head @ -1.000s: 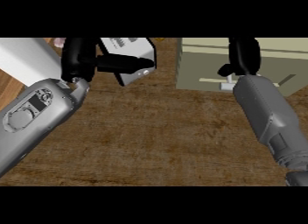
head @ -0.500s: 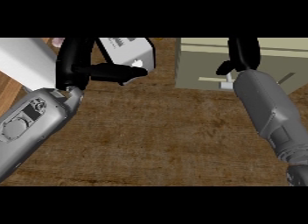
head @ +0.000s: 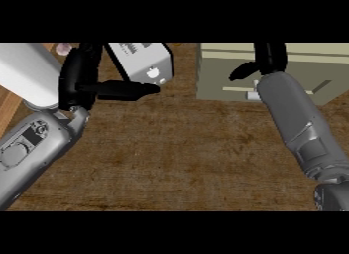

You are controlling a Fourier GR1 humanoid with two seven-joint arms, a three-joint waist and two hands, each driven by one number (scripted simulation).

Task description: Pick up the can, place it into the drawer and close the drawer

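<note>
Left robot hand (head: 86, 84) at far-left edge of surface (head: 177, 158), fingers curled, contents hidden. Right robot hand (head: 261, 62) over drawer (head: 309, 69), finger state unclear. Can unseen; placing and closing apparently pending.

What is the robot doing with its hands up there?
The robot's left hand is up by a grey box-shaped appliance on the brown wooden counter, thumb poking toward it. Its right hand is over the beige drawer unit, fingers curled. No can shows in either hand, so the can job isn't visibly done.
</note>
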